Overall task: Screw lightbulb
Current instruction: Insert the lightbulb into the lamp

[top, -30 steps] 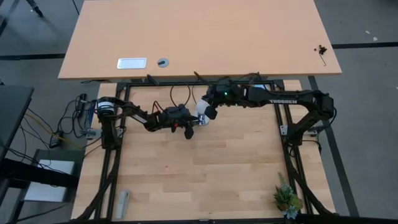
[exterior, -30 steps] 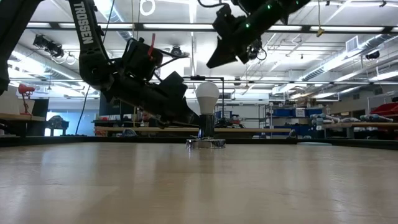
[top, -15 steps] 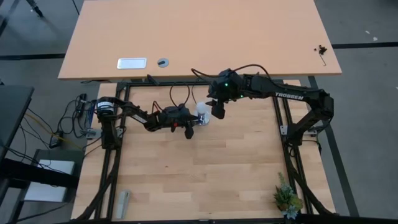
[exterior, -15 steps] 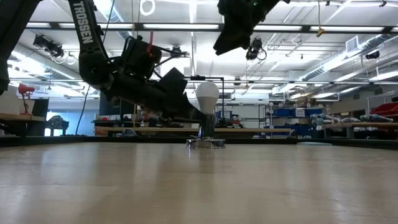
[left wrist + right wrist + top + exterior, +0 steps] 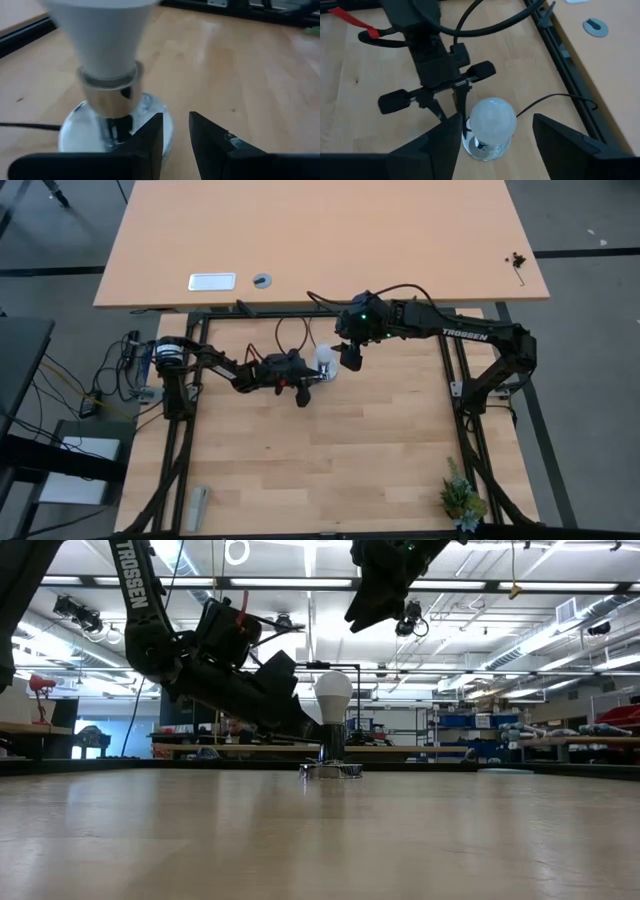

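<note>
A white lightbulb [image 5: 325,360] stands upright in a round silvery socket base [image 5: 331,770] on the wooden surface [image 5: 330,460], just above the middle of the overhead frame. A thin black cord [image 5: 555,101] runs from the base. The left claw [image 5: 312,377] reaches in from the frame's left, low against the socket: its fingers [image 5: 150,137] stand a little apart beside the silvery base, and whether they pinch its rim cannot be told. The right claw [image 5: 495,137] hovers above the bulb, released, its two fingers spread wide to either side of the frosted dome and clear of it. In the table-level frame it hangs at the upper centre, well above the bulb. A small potted plant [image 5: 460,498] sits at the overhead frame's lower right.
</note>
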`<state>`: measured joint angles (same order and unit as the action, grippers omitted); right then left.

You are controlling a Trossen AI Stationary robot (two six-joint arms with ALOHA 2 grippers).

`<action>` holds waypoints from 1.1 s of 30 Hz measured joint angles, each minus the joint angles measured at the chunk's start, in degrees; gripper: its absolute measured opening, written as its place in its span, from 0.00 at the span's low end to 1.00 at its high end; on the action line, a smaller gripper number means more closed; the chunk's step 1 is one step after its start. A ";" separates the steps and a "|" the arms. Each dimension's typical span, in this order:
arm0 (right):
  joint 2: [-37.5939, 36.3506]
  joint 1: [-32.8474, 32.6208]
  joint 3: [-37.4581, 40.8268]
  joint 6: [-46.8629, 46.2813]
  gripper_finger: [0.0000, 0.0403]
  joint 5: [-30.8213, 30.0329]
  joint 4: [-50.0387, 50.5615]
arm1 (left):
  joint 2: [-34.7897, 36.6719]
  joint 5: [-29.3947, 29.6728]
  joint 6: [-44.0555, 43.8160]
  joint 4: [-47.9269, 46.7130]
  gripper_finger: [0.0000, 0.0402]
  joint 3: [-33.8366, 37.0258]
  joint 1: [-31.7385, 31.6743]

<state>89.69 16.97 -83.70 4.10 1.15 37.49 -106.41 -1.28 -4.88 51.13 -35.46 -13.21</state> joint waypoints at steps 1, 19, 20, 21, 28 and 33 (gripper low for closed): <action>0.00 0.00 0.00 0.00 0.61 -0.01 -0.03 | 0.02 0.14 0.01 -0.18 0.25 0.00 0.23; 4.63 0.00 -0.73 -0.34 0.41 1.31 0.95 | 0.06 7.41 -4.17 -6.14 0.04 0.00 -0.16; 5.72 0.00 -1.46 0.28 0.43 1.56 1.81 | 0.06 7.41 -4.36 -6.28 0.04 0.00 -0.23; 6.75 0.00 -2.31 0.84 0.45 1.60 2.54 | 0.04 7.41 -4.40 -6.36 0.03 0.00 -0.27; 13.56 -0.83 -11.47 4.11 0.64 -0.21 9.05 | 0.06 8.10 -4.38 -6.59 0.03 -0.02 -0.31; 17.82 -0.74 -17.54 5.52 0.75 -0.24 12.47 | 0.06 8.13 -3.89 -7.56 0.03 -0.02 -0.33</action>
<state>107.51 16.23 -101.24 9.62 0.91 49.96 -106.34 6.85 -8.78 43.57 -35.48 -13.54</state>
